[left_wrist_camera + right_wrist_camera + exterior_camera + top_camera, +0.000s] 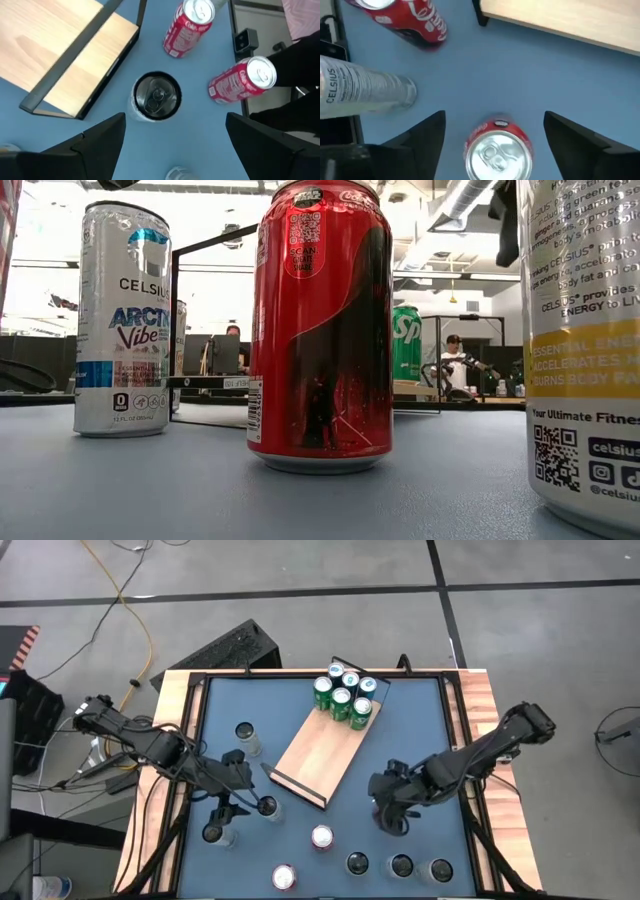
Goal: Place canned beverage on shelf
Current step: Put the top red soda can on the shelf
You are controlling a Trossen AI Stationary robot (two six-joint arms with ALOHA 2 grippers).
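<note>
Fingers of the right gripper (492,131) stand apart over an upright red cola can (497,149) just off the shelf's (315,753) near end, the left gripper (172,134) likewise apart above a dark-topped can (157,96).

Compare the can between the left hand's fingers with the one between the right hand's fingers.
The can under the left hand has a dark rim and silvery body; the can under the right hand is red with a plain silver top. Both stand upright on the blue tabletop, unopened, between open fingers, off the shelf.

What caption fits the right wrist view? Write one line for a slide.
Open right gripper hovering above an upright red soda can on blue tabletop.
</note>
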